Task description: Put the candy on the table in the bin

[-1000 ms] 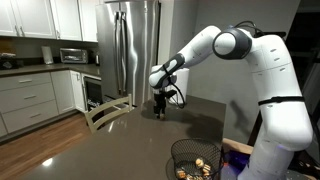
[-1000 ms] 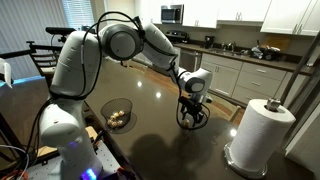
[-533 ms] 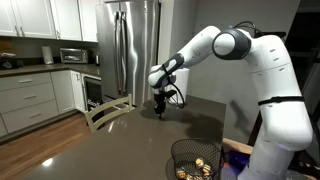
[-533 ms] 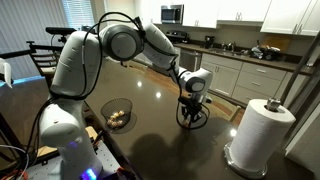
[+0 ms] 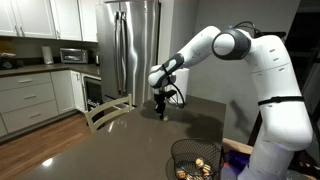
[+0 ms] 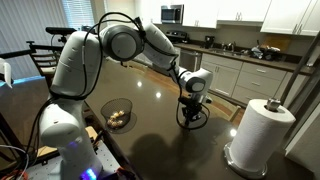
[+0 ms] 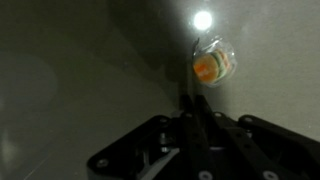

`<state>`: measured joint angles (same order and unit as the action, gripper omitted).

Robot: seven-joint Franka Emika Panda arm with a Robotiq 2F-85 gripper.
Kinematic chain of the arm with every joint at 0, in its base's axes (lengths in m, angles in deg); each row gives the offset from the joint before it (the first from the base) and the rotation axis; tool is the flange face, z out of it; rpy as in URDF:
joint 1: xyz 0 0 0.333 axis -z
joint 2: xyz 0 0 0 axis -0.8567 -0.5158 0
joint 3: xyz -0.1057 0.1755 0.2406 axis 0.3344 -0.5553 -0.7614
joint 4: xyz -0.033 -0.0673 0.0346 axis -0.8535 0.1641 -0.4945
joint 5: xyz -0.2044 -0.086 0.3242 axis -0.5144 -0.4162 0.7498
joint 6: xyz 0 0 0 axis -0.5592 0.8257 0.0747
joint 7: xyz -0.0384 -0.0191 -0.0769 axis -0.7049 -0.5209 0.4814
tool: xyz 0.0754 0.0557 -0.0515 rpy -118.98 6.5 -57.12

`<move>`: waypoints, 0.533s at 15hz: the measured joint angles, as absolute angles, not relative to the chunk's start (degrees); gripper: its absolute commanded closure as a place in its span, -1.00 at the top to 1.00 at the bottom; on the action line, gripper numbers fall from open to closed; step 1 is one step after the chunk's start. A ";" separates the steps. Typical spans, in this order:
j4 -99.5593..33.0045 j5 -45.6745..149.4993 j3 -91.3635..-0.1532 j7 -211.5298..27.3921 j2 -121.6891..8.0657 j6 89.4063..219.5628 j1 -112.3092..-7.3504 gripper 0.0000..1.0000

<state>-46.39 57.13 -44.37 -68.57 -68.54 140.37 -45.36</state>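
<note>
Tool seems clenched on nothing, just short of candy on table.

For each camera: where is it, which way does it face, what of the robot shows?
Exterior view: beside the robot's base, facing across the table toward the fridge; arm and claw show.
Exterior view: at the base's other flank, facing the counter and paper towel roll; arm, claw show.
Wrist view: looks down at the table and candy; claw shows.
Shared: both exterior views show the bin.
</note>
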 measured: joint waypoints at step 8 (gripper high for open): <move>-46.34 57.13 -44.48 -68.62 -68.48 138.70 -45.40 0.37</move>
